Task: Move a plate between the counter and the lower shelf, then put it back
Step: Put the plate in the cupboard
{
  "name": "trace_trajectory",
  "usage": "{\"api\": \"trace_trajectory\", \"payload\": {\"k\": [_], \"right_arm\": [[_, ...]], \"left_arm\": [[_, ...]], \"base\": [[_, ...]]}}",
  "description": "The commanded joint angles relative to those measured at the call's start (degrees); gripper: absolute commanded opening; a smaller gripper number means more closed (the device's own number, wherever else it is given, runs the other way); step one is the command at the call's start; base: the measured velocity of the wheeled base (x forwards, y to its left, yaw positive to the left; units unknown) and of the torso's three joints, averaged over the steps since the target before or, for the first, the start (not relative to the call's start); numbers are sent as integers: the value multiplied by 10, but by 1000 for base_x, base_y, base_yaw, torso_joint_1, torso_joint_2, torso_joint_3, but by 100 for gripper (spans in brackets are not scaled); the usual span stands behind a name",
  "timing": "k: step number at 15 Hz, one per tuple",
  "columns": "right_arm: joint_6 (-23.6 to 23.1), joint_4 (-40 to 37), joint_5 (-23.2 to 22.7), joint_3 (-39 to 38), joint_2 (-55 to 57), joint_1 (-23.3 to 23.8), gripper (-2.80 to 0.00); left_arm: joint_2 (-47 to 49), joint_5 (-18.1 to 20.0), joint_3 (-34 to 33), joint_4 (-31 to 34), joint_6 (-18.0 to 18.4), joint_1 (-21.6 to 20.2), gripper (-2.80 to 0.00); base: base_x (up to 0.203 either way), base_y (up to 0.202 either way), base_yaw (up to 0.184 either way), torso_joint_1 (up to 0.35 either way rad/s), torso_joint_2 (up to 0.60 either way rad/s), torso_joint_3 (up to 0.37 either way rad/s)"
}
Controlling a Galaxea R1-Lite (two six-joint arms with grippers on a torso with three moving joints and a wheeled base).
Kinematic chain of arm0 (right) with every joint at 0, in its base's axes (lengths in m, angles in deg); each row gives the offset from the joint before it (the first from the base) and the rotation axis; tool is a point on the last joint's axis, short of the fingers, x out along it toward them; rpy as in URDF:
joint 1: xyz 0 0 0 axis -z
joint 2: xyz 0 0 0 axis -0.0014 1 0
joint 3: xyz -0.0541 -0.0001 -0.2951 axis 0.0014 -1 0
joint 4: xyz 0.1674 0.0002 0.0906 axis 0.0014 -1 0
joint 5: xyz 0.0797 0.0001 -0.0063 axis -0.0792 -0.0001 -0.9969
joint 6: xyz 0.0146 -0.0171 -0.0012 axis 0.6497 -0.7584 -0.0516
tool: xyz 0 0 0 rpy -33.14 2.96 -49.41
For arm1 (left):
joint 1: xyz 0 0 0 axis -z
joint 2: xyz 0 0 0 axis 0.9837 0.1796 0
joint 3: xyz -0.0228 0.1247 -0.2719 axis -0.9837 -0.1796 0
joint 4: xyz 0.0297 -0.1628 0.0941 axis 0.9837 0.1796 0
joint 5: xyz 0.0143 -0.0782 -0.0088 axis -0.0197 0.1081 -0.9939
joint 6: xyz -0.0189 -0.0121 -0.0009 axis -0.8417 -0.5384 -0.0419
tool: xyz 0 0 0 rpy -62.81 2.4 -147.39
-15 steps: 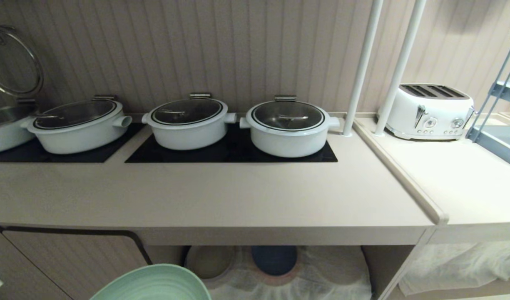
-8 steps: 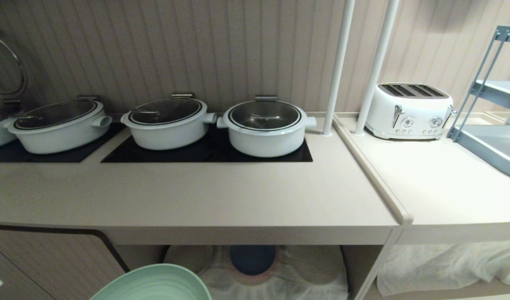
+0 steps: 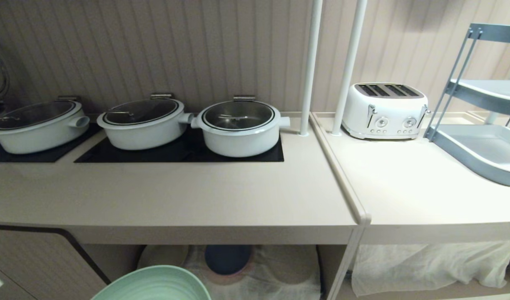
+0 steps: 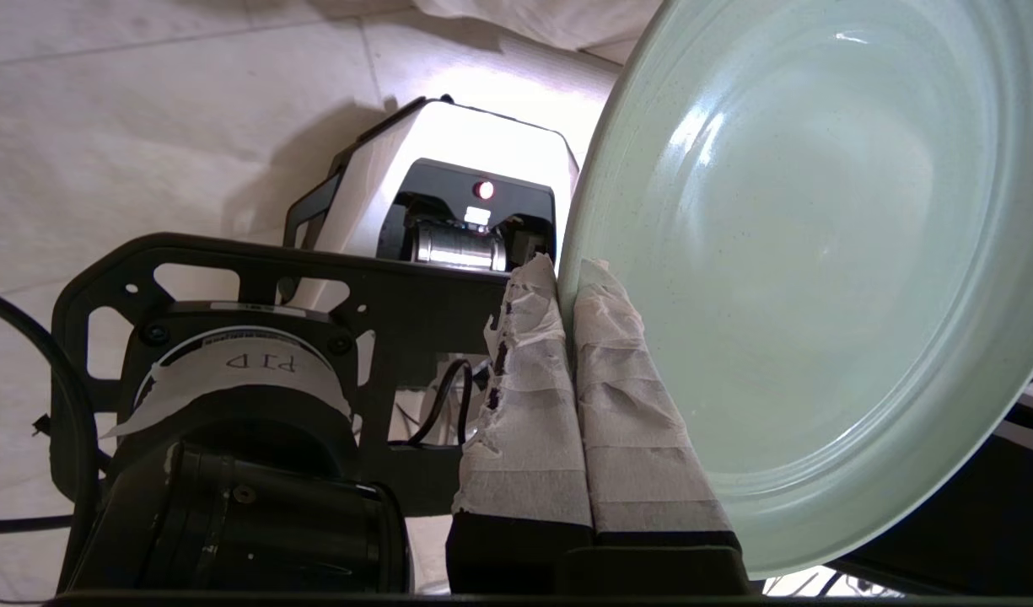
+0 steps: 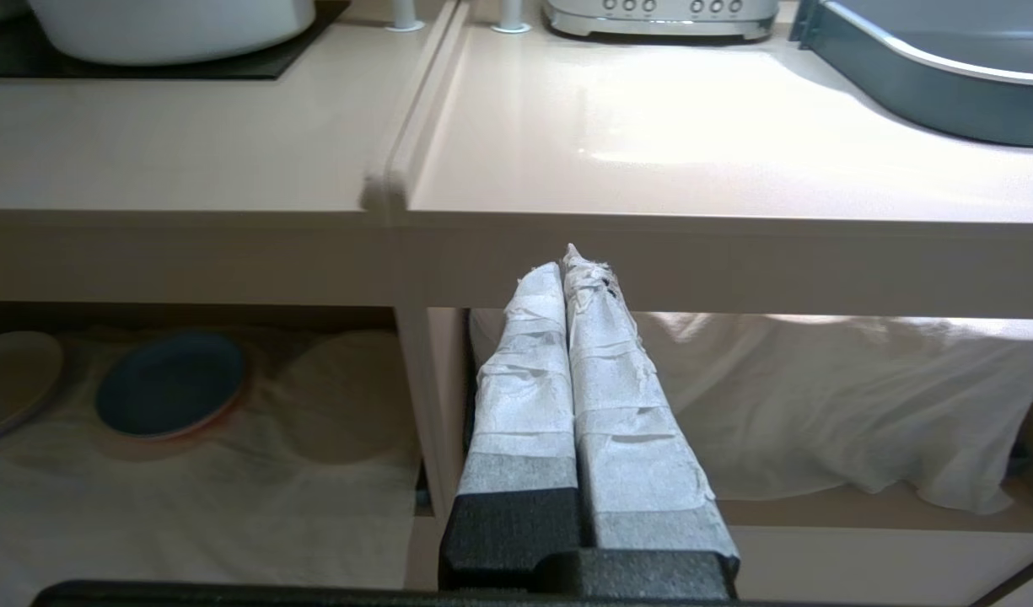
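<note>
You have the round, shallow, pale mint-green plate (image 4: 811, 278) held tilted on edge (rim pinched) below the long matte beige counter (image 3: 175, 196), out in front of the cloth-floored beige lower shelf (image 3: 275, 271).

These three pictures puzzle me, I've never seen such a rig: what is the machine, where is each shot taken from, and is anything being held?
It is a two-armed robot on wheels. The wide picture comes from its head, looking down at the long matte beige counter, where three white lidded pots stand on black hob panels; a white toaster stands on the paler top beside it. Under the counter is the low open shelf, with a blue plate on white cloth. The other two pictures come from cameras on the wrists. The left tool, its fingers wrapped in white tape, is shut on the rim of the round pale mint-green plate, held low in front of the counter. The right tool is shut and empty.
</note>
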Motion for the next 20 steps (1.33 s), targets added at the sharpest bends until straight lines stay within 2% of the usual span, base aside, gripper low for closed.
{"api": "trace_trajectory", "payload": {"k": [1, 15, 20], "right_arm": [[-1, 0, 0, 0, 0, 0, -280], [0, 0, 0, 0, 0, 0, -280], [-1, -1, 0, 0, 0, 0, -280]], "left_arm": [[0, 1, 0, 2, -2, 0, -280], [0, 1, -1, 3, -2, 1, -280], [-9, 1, -2, 4, -3, 0, -280]], "base": [[0, -193, 1, 2, 11, 3], [0, -192, 1, 2, 2, 4], [0, -46, 0, 0, 0, 1]]}}
